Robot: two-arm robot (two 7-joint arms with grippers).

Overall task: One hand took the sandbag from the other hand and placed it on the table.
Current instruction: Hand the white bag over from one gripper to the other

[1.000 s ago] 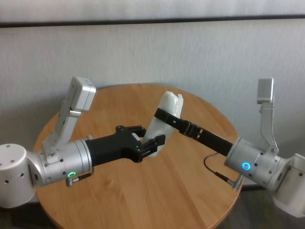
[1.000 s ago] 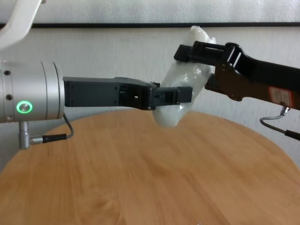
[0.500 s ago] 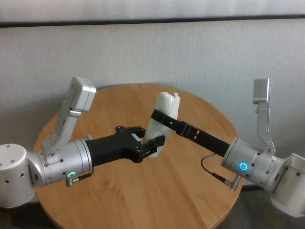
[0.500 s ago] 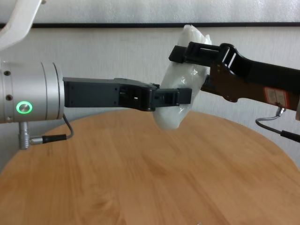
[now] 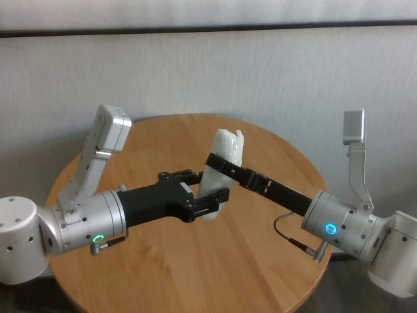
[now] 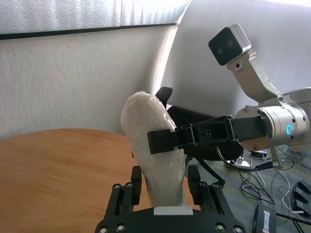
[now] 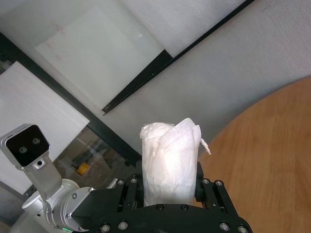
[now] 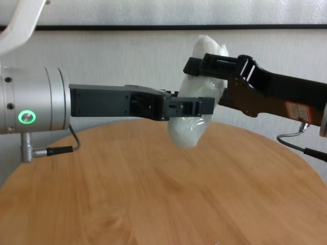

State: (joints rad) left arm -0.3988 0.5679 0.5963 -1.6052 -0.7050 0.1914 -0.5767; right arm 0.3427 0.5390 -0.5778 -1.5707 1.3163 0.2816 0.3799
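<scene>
The white lumpy sandbag (image 5: 225, 145) hangs upright above the round wooden table (image 5: 195, 261), off its surface. My right gripper (image 5: 225, 160), the blue-lit one, is shut across the sandbag's upper part; in the right wrist view the sandbag (image 7: 170, 160) sits pinched between its fingers. My left gripper (image 5: 210, 186), the green-lit one, flanks the sandbag's lower half. Its fingers (image 6: 137, 178) stand slightly apart from the sandbag (image 6: 146, 126), so it is open. In the chest view the sandbag's bottom (image 8: 186, 135) hangs well above the table (image 8: 153, 194).
A grey wall stands close behind the table. Both wrist camera brackets rise above the arms, the left one (image 5: 111, 127) and the right one (image 5: 354, 127). Beyond the table's far right edge lie cables (image 6: 272, 204) on the floor.
My left gripper's fingers have spread away from the sandbag's lower half. The right arm, holding the bag's top, has shifted slightly left, and the bag hangs a little lower.
</scene>
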